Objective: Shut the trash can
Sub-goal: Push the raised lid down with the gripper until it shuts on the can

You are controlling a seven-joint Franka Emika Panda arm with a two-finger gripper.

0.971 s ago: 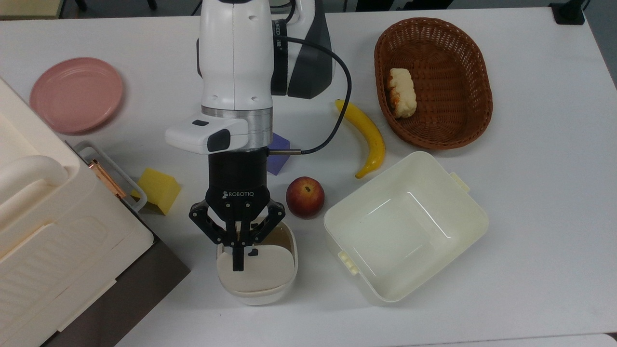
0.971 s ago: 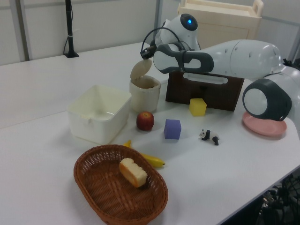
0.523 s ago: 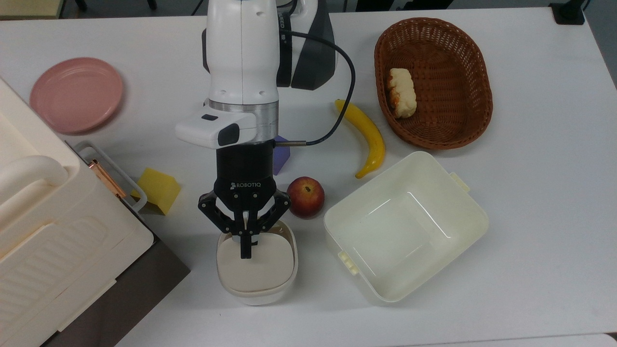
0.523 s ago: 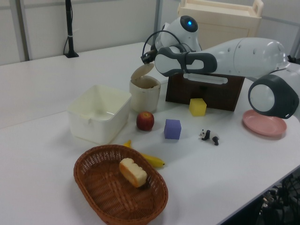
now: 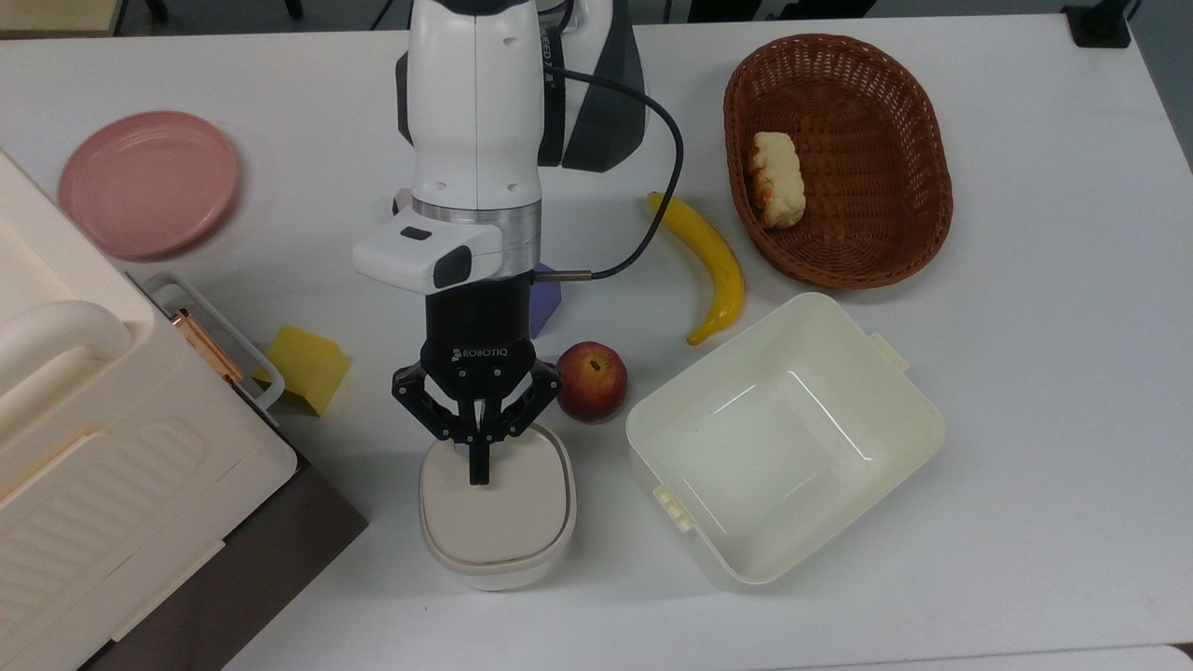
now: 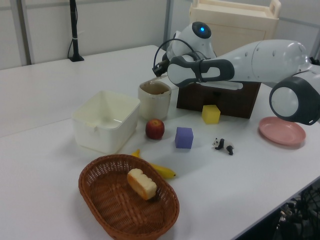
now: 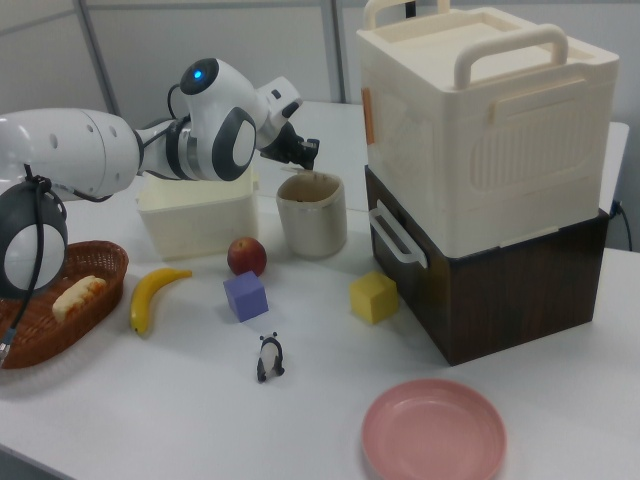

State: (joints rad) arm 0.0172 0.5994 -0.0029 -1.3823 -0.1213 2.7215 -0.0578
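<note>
trash can [image 7: 312, 215] lid still partly raised | gripper [image 7: 307, 153] just above its rim | apple [image 7: 246, 256] beside can

- In the top view, my gripper [image 5: 479, 475] hangs over the trash can [image 5: 497, 511], whose lid is still partly raised.
- The apple [image 5: 591, 380] sits just beside the can, toward the top view's upper right.
- The open tub [image 5: 895, 391] stands on the top view's right of the can.
- The banana [image 5: 713, 264] lies between apple and basket [image 5: 923, 130].
- The bread [image 5: 777, 179] lies in the basket.
- The ribbed box [image 5: 112, 466] stands on the top view's left.
</note>
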